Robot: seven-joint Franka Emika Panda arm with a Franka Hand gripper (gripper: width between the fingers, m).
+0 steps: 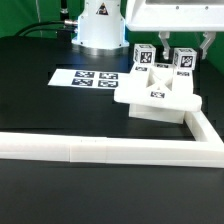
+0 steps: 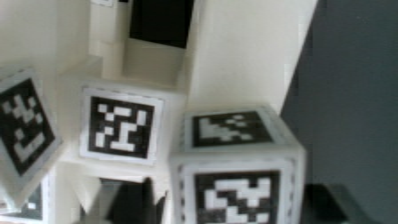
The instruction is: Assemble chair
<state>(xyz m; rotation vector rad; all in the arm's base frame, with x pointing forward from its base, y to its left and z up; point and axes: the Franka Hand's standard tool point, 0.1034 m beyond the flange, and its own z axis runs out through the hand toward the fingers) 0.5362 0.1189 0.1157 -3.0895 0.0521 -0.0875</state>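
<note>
The white chair parts point(image 1: 155, 97) sit joined on the black table at the exterior view's right, by the rail corner. It is a flat slab with blocky pieces on it. Two upright tagged posts rise from it, one point(image 1: 143, 57) on the left and one point(image 1: 185, 60) on the right. My gripper point(image 1: 185, 45) hangs over the right post, open, with one dark finger on each side of it. In the wrist view the gripper point(image 2: 228, 200) straddles that tagged post point(image 2: 231, 150), and the other post point(image 2: 118, 128) stands beside it. The fingertips are mostly cut off.
The long white L-shaped rail point(image 1: 100, 148) runs along the front and turns back at the right point(image 1: 205, 128). The marker board point(image 1: 90, 78) lies flat left of the parts. The robot's base point(image 1: 100, 25) stands at the back.
</note>
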